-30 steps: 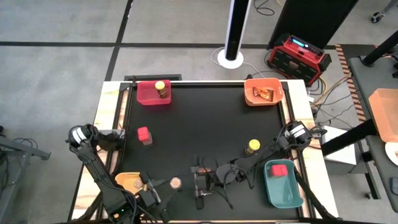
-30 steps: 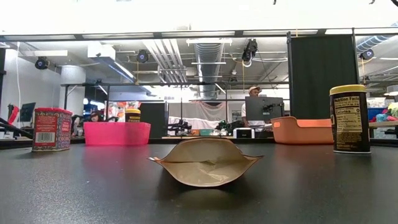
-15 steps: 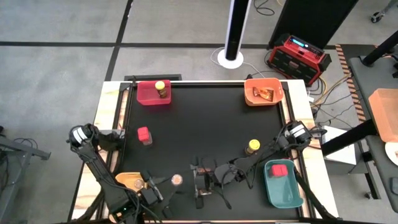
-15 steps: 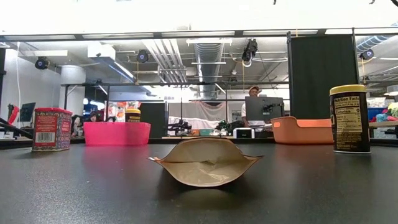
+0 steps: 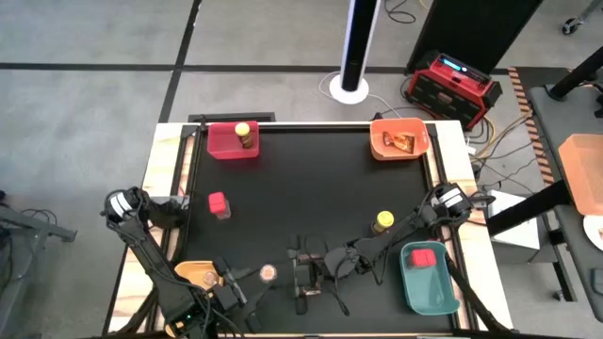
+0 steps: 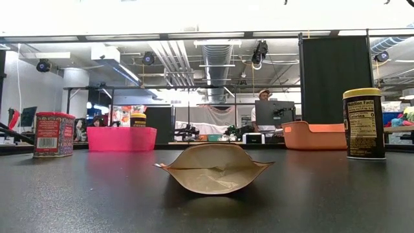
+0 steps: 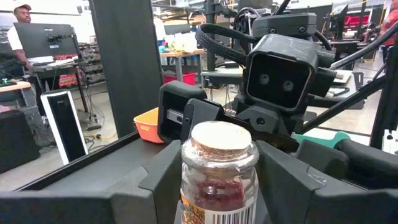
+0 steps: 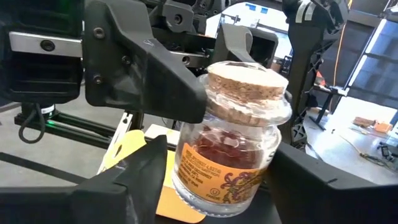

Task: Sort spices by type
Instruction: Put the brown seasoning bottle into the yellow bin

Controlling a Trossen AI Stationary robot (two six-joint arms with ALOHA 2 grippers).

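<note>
1. Black table top [image 5: 301,188], with 4 bins at its corners, carries the job. Low at the near edge, the left gripper [image 5: 247,279] and the right gripper [image 5: 294,271] face each other.
2. Between them, close to both, is a small cork-topped jar [image 5: 268,273] of reddish spice. Each wrist view shows the jar right in front of that arm. I cannot tell whether either gripper is clamped on it or only set around it, nor whether the jar rests on the table.
3. Just left of the jar is the yellow bin [image 5: 185,271], which seems to hold another small round item.
4. Judged from this, the step in hand is moving the cork-topped jar to the yellow bin, possibly as a pass from 1 arm to the other.
5. The next move calls for 1 gripper to have a firm hold and the other to be clear. The jar then needs a short carry left, upright, over the bin's rim.
6. Farther out, 3 spices look unsorted:
   - a red tin [image 5: 218,203] on the left;
   - a yellow-lidded jar [image 5: 382,222] on the right;
   - a flat packet [image 6: 213,168] near the middle.
7. The far red bin [image 5: 221,146] holds 1 yellow-lidded jar, the far orange bin [image 5: 380,149] holds packets, and the near teal bin [image 5: 415,287] holds 1 red tin.
</note>
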